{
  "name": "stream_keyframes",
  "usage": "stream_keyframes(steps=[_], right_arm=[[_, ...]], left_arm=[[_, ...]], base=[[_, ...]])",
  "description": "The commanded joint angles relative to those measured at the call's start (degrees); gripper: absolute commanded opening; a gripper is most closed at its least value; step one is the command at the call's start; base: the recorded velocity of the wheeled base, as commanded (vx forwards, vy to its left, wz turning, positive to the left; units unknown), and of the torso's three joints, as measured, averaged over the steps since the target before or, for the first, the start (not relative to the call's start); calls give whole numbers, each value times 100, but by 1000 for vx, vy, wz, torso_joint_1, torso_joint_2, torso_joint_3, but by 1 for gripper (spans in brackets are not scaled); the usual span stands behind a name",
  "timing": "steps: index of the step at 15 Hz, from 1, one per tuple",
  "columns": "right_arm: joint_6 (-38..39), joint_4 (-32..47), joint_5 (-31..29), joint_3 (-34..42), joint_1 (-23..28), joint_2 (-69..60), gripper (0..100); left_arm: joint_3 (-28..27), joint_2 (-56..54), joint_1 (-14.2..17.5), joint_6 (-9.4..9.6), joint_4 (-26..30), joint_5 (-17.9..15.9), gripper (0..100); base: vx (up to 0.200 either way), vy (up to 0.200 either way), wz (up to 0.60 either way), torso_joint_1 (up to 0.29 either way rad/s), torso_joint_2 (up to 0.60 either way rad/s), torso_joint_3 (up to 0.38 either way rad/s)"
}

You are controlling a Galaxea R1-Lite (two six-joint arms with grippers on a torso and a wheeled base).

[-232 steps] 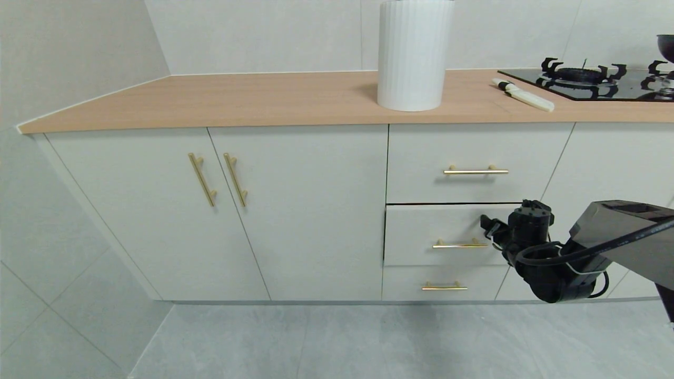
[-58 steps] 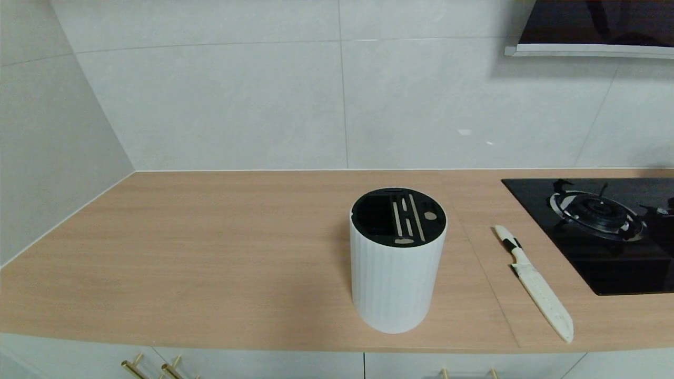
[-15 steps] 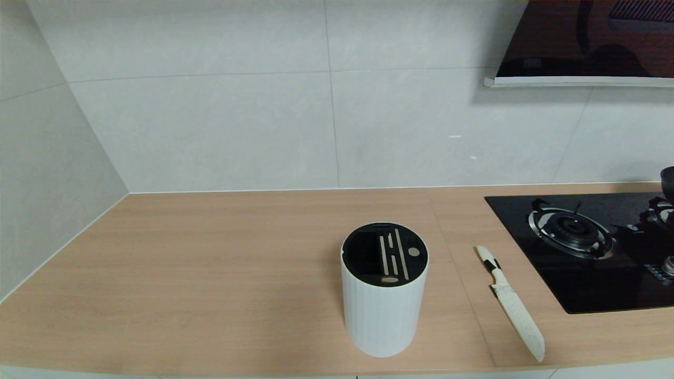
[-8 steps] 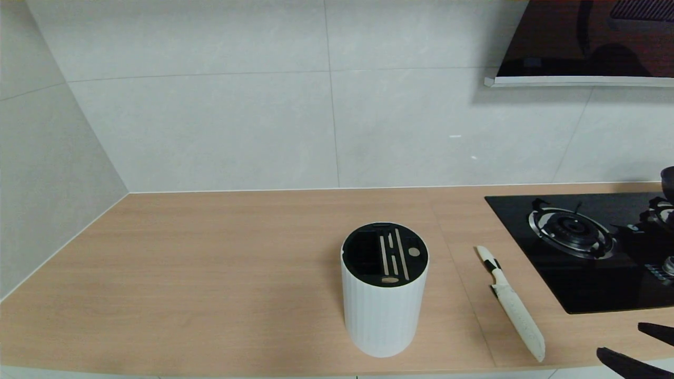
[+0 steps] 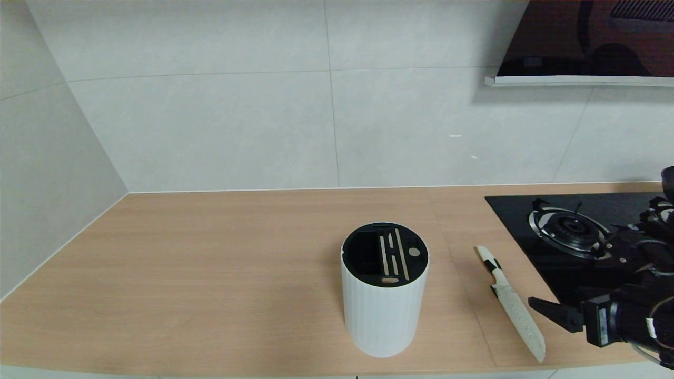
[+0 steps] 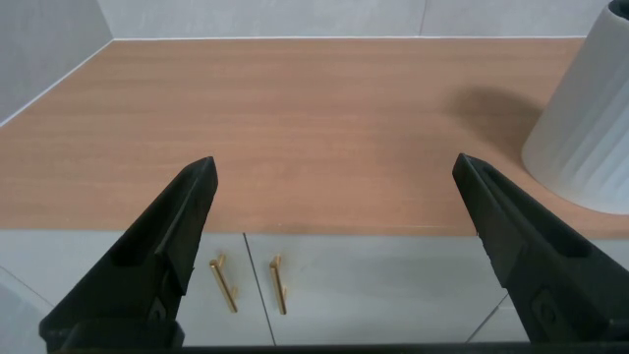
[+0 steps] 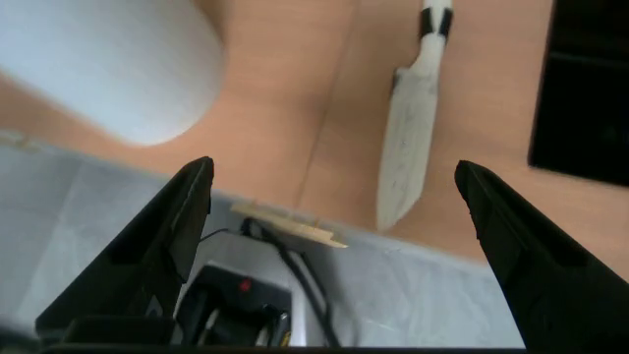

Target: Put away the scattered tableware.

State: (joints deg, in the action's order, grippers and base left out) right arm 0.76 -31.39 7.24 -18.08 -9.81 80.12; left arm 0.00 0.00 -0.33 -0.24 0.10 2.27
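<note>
The knife (image 5: 508,308) is laid flat on the bench (image 5: 210,263), between the white ribbed holder (image 5: 383,310) and the hob (image 5: 568,231). The right end effector (image 7: 332,172) is held spread wide near the blade, with nothing gripped. The left end effector (image 6: 334,172) is likewise spread and empty, by the bench's front edge.

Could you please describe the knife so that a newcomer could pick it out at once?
On the wooden countertop, look between the black hob and the white ribbed holder. The knife lies flat there, the only long, thin thing: pale speckled blade, white handle with a black band.
</note>
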Motion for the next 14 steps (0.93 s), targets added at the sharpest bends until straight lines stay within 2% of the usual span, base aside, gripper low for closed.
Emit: stream_keyframes(steps=[1,2,3,5,9,14], right_arm=[[-58,-675,-232,-47,-3,1243,100],[-172,-904,-733,-196,-3,1551,100],[-190,-904,-900,-319,-3,1665,100],[-278,-921,-988,-662,-3,1973,100],[-295,-1053,-997,-750,-100,2526,100],[-269,-2301,-1331,-785,-126,3449,100]], left_arm=[[0,0,-2,-2,-1,2,100],[0,0,7,-2,-1,2,100],[0,0,-2,-2,-1,2,100],[0,0,7,-2,-1,2,100],[0,0,-2,-2,8,2,100],[0,0,-2,-2,-1,2,100]], base=[[0,0,0,0,0,0],[0,0,0,0,0,0],[0,0,0,0,0,0],[0,0,0,0,0,0],[0,0,0,0,0,0],[0,0,0,0,0,0]])
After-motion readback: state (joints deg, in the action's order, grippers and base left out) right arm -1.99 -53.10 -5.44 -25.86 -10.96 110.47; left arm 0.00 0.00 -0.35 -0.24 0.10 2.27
